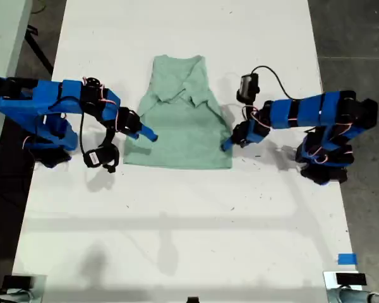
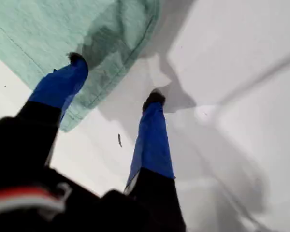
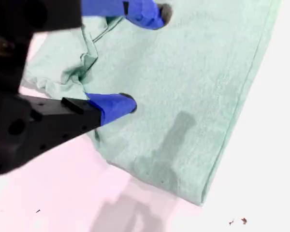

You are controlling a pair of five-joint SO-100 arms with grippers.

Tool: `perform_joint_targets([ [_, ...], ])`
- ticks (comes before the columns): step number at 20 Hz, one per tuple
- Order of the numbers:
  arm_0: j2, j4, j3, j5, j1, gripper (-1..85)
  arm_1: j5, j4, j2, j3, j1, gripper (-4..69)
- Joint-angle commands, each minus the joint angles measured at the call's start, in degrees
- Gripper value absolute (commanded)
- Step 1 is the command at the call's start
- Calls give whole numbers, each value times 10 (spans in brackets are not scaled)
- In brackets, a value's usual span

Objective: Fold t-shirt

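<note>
The pale mint-green t-shirt (image 1: pixel 180 126) lies flat in the middle of the white table, its sleeves folded in over the chest. At the shirt's edge on the exterior view's right, near the bottom corner, my first gripper (image 1: pixel 228 144) (image 2: pixel 116 77) is open. One of its fingers (image 2: pixel 63 82) is over the t-shirt (image 2: pixel 48 29) and the other is over bare table. My second gripper (image 1: pixel 148 134) (image 3: pixel 145 57), also open, hovers over the t-shirt (image 3: pixel 198 72) from the exterior view's left, beside bunched folded cloth. Neither gripper holds anything.
The white table (image 1: pixel 177 221) runs well past the shirt toward the exterior view's bottom. A blue tape mark (image 1: pixel 346 259) sits near that view's bottom right corner. Dark floor borders the table on both sides. Both arm bases stand at the table's side edges.
</note>
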Motion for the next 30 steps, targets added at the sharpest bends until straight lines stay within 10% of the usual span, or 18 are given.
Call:
perform_joint_targets([
  [1,38,-11,3,-9,2,286,-8,-18,-43,-85,15,221],
  [4,63,-7,19,-10,-4,284,-2,-7,-108,-142,19,-8],
  [9,97,-5,42,-9,-11,282,-4,91,-134,-218,11,-10],
  [16,101,-9,46,-5,-10,280,-36,467,-115,-484,-42,-10],
  [30,104,-3,48,-5,-14,278,67,356,-499,-811,-126,-10],
])
